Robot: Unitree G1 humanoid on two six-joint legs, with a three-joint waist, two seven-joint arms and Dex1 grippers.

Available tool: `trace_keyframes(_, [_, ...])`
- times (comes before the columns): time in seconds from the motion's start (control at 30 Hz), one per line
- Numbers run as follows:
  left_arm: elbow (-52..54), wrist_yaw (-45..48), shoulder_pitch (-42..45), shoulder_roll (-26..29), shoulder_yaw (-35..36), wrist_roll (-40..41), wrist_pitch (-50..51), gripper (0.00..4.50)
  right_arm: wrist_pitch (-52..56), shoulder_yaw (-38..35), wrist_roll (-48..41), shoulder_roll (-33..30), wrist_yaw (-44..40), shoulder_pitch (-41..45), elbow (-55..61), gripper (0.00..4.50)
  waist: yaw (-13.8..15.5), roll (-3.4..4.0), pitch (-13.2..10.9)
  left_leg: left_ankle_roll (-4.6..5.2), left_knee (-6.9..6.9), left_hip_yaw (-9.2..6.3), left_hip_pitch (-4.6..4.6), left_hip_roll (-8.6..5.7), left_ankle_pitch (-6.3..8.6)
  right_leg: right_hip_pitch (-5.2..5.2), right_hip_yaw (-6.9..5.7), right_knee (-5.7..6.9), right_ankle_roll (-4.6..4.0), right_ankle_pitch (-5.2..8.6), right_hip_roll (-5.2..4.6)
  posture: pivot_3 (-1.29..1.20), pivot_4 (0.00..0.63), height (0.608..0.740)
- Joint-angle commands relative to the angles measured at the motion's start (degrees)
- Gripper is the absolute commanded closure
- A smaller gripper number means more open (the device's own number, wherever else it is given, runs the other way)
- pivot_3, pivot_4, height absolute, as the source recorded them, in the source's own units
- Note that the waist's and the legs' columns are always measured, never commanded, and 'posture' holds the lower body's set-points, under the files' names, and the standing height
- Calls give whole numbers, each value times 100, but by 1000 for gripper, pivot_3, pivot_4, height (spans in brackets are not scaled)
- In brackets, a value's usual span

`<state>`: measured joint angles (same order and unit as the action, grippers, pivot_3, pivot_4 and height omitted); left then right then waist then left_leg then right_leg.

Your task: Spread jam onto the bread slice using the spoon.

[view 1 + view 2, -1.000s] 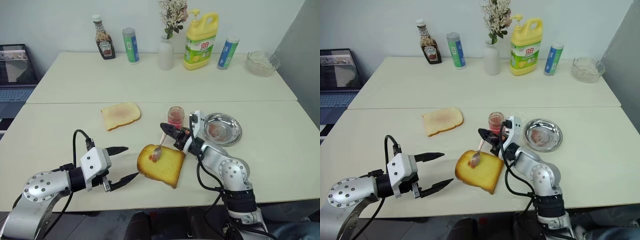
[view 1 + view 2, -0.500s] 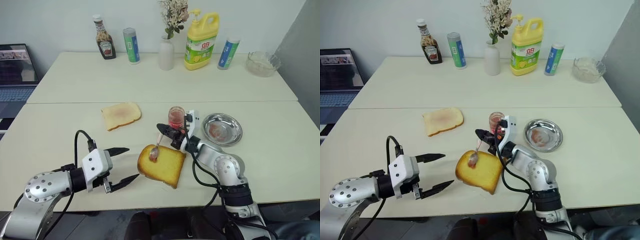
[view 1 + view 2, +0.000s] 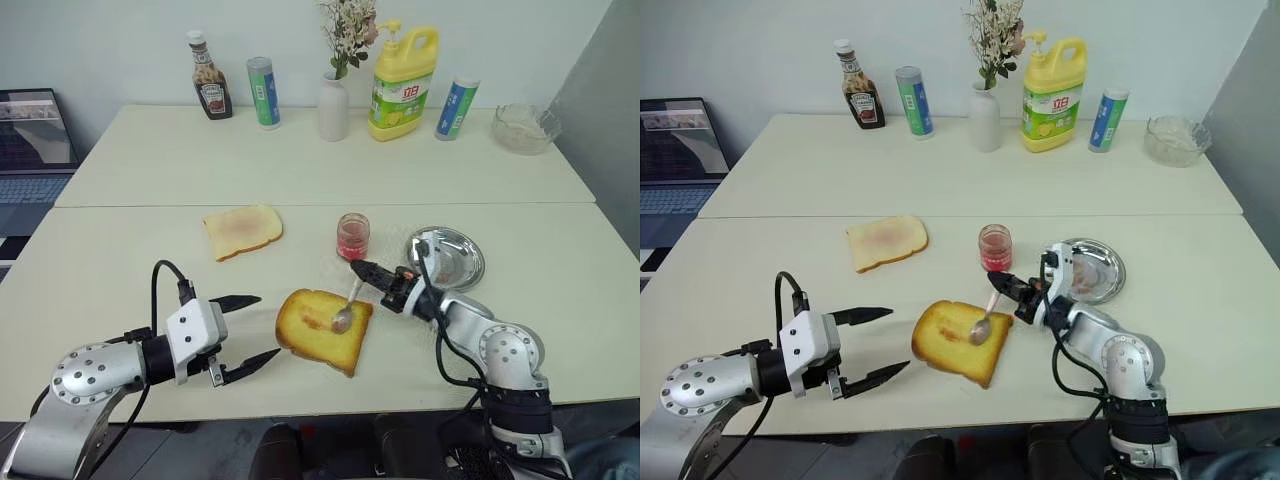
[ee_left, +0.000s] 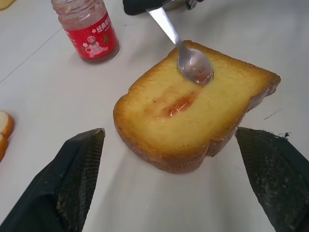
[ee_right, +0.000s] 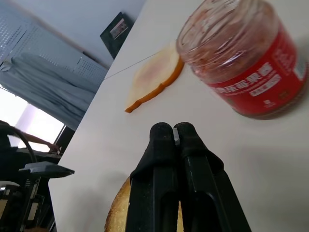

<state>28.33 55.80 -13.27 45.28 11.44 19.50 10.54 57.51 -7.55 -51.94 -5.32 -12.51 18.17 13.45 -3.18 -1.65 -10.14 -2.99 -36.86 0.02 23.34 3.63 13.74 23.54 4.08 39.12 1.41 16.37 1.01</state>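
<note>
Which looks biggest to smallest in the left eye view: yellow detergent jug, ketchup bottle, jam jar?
1. yellow detergent jug
2. ketchup bottle
3. jam jar, smallest although it stands nearer the camera.

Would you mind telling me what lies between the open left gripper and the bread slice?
Nothing: in the left eye view, only bare table separates the left gripper from the bread slice.

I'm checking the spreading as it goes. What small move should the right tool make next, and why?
Probably draw the spoon back across the bread slice. The right tool is shut on its handle, the bowl rests near one edge, and the jam is just one short red streak.
</note>
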Motion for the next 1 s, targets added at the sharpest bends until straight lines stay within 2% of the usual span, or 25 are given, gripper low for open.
trace_keyframes(0.03, [35,36,-44,17,10,5,-140,0,86,-100,-286,277,321,224,148,4460,-6,0,0,0,0,0,0,1,0,0,0,0,0,0,1,0,150,740])
trace_keyframes(0.27, [75,-10,-55,-8,-11,-4,-139,0,-210,330,76,970,466,633,-377,4460,-14,1,-1,0,3,-1,0,4,0,2,0,0,-3,-2,4,0,150,740])
trace_keyframes(0.5, [178,-62,-224,-34,-13,-43,-175,0,-408,643,448,1285,324,877,-980,4460,-14,1,-1,0,2,0,2,2,0,3,-1,-1,-4,-2,1,0,150,740])
trace_keyframes(0.6, [192,-69,-222,-42,-34,-54,-168,0,-329,722,518,1163,186,815,-1013,4460,-8,1,-1,0,2,-1,1,2,0,3,-1,-1,-4,-2,1,0,150,740])
trace_keyframes(1.0, [122,-38,-250,-59,-63,-110,-277,0,916,62,-418,53,137,57,-29,4460,-6,0,0,0,2,0,0,1,0,0,0,-2,-2,-1,0,0,150,740])
